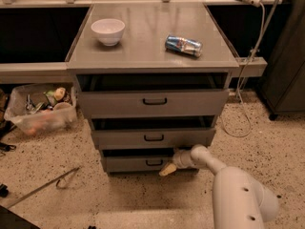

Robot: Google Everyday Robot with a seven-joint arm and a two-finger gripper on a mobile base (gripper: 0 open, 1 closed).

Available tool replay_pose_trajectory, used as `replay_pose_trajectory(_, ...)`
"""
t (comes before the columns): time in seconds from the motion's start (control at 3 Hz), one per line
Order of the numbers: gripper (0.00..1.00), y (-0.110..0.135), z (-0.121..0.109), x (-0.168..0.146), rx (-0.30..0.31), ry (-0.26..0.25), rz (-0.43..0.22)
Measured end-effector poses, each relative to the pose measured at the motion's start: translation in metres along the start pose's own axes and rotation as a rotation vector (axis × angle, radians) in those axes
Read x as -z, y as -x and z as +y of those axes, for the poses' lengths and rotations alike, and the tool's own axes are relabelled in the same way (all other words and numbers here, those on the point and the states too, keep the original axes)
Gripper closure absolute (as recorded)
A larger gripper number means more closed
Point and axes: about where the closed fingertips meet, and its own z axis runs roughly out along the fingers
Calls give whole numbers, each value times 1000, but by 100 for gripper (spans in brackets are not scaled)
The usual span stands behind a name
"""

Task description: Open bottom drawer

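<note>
The bottom drawer (131, 163) is the lowest, smallest grey front of the cabinet, with a small black loop handle (154, 162). It stands slightly pulled out, a dark gap above it. My gripper (167, 170) reaches in from the lower right on a white arm. Its cream tip sits just right of and slightly below the handle, close against the drawer front. Above are the middle drawer (153, 138) and the tall top drawer (153, 102), both also slightly out.
A white bowl (108, 31) and a lying blue can (183, 45) rest on the cabinet top. A clear bin of clutter (40, 109) sits on the floor at left. A metal rod (43, 187) lies lower left. A cable (243, 80) hangs at right.
</note>
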Motion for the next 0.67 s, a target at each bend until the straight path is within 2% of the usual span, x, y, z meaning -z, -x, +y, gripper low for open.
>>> replay_pose_trajectory(0.33,0,-15,14,15,-20,100,74)
replay_pose_trajectory(0.67,0,-25,51,51,-71,230,111)
